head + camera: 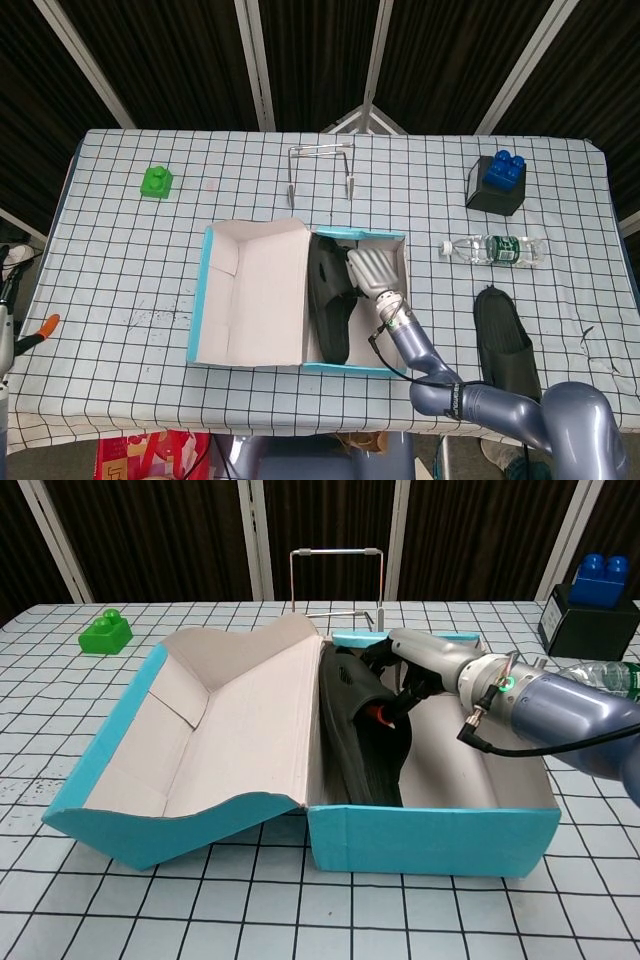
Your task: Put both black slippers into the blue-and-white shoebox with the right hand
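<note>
The blue-and-white shoebox (198,300) (430,840) lies open mid-table, its lid folded out to the left. One black slipper (328,305) (365,765) stands on its side inside, against the box's left wall. My right hand (371,270) (425,665) reaches into the box from the right and pinches that slipper's strap, an orange-tipped thumb on the near side. The second black slipper (505,345) lies flat on the table to the right of the box. Of my left hand only a thin orange-tipped piece (45,322) shows at the left edge, off the table.
A water bottle (495,250) (590,670) lies right of the box. A blue block on a black box (497,180) (592,600) stands far right. A wire rack (320,170) (335,580) stands behind the shoebox. A green block (156,182) (105,632) sits far left.
</note>
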